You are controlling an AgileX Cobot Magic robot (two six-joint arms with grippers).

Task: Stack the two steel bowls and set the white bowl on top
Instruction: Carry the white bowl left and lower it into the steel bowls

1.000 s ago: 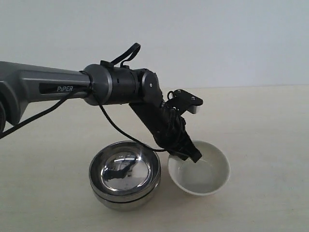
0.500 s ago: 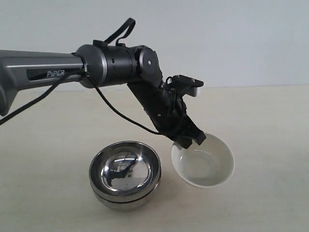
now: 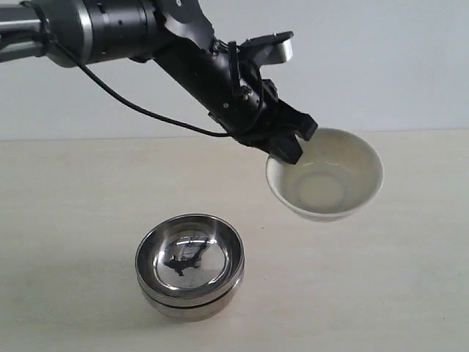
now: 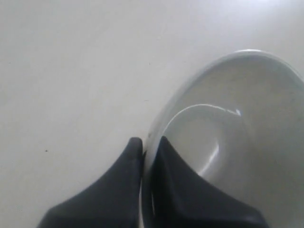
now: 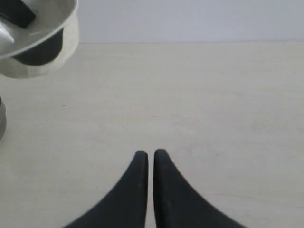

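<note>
The two steel bowls (image 3: 190,264) sit nested on the table at the front left, the shiny inside of the upper one facing up. The white bowl (image 3: 326,176) hangs in the air to their upper right, slightly tilted. My left gripper (image 3: 288,152) is shut on its near-left rim, one finger inside and one outside, as the left wrist view shows at the white bowl (image 4: 237,137) and left gripper (image 4: 148,142). My right gripper (image 5: 147,153) is shut with nothing in it, over bare table. The white bowl (image 5: 42,33) shows at that view's corner.
The pale wooden table (image 3: 396,293) runs back to a plain light wall. The left arm (image 3: 132,29) reaches across the upper left of the exterior view, with a black cable looping below it. An edge of the steel bowls (image 5: 1,121) shows in the right wrist view.
My left gripper has lifted the white bowl off the table and carried it up and a little to the right. The steel bowls have not moved.
</note>
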